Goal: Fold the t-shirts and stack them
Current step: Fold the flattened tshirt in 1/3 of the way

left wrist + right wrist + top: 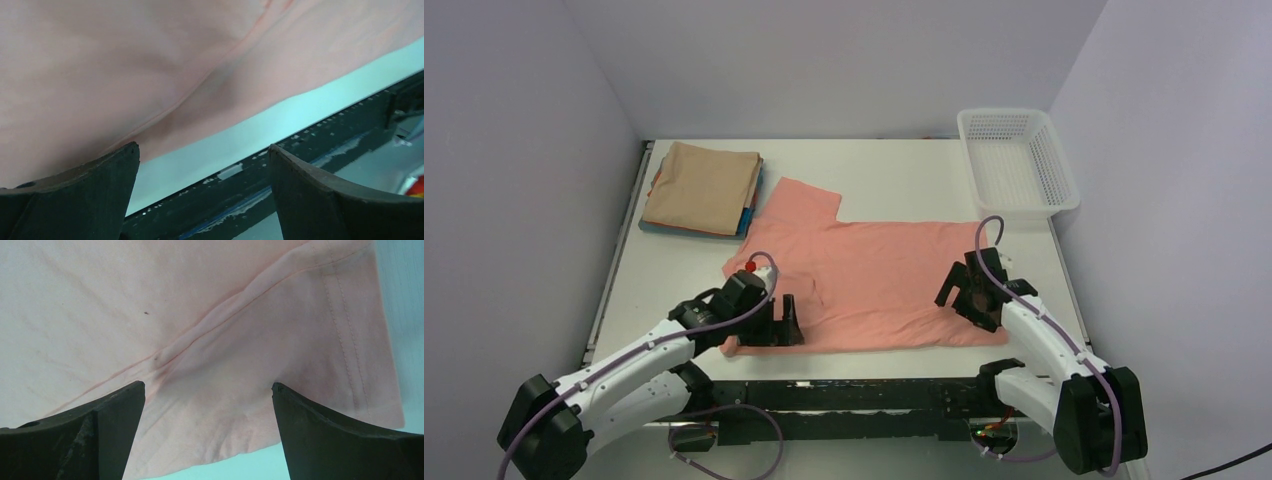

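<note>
A salmon-pink t-shirt (pixel 874 275) lies spread flat across the middle of the white table, one sleeve pointing to the back left. My left gripper (pixel 786 322) is open and empty over the shirt's near-left corner; in the left wrist view the pink cloth (pixel 150 65) ends just short of the table's front edge. My right gripper (pixel 969 295) is open and empty over the shirt's near-right corner, where the hem (pixel 345 330) and a seam show. A folded tan t-shirt (pixel 704 185) tops a stack at the back left, with blue and reddish folded edges (pixel 746 218) under it.
A white plastic mesh basket (pixel 1016 160) stands at the back right corner. The black arm-mount rail (pixel 874 395) runs along the table's near edge. Grey walls close in the table on the left, back and right.
</note>
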### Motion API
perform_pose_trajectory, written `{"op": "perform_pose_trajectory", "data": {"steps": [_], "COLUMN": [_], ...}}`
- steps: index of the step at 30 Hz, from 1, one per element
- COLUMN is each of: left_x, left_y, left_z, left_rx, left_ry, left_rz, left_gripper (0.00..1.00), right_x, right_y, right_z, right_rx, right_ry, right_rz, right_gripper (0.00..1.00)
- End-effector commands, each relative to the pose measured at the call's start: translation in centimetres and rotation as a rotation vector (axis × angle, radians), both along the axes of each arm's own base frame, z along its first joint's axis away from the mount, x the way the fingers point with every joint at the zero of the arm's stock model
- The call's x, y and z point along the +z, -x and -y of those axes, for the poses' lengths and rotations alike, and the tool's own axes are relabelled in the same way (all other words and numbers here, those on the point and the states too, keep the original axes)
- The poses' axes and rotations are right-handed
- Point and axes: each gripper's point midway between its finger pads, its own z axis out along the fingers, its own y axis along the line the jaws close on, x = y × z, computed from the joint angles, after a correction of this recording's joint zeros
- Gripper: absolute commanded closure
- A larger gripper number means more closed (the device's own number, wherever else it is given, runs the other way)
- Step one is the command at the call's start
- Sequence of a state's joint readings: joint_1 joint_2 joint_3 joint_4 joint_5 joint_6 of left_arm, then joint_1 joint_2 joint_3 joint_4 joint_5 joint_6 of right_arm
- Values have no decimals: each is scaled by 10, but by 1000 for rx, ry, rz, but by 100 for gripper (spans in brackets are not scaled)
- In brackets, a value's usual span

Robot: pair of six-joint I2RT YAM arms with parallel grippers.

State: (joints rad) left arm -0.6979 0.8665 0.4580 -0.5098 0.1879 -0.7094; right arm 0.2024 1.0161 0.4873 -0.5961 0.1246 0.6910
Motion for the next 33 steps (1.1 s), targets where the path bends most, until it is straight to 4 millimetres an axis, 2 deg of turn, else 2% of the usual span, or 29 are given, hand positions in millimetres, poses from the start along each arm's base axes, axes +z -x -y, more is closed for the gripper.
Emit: {"op": "perform_pose_trajectory", "data": {"steps": [1, 4, 6, 10, 13, 15, 19, 24, 29, 33], "left_x": [-15, -14, -9, -11, -22, -36, -58, -68, -59, -57], "left_y": [-9, -33, -48, -53, -50, -40, -3, 37, 44, 49], "left_z": [-22, -44, -47, -45, -47, -51, -60, -72, -77, -72], "left_rx": [113, 234, 284, 298, 302, 314, 327, 365, 433, 440], "left_ry": [-111, -188, -147, -113, -138, -176, -251, -263, -219, -165], "left_rz": [-3, 40, 56, 41, -11, -104, -312, -428, -393, -395], "left_gripper": [0, 1, 1, 1, 0, 1, 1, 1, 1, 1], "right_x": [5, 5, 4, 3, 3, 3, -1, -6, -2, 2], "right_y": [-3, -3, -3, -2, -2, 0, 10, 28, 47, 52], "right_z": [4, 4, 4, 5, 5, 6, 6, -2, 5, 5], "right_rx": [-13, -15, -12, -19, -25, -32, -59, -119, -204, -224], "right_ry": [10, 12, 13, 16, 18, 19, 8, -58, -51, -67], "right_rz": [31, 36, 30, 17, 17, 10, -27, -80, -117, -108], "right_gripper": [0, 0, 0, 0, 0, 0, 0, 0, 0, 0]}}
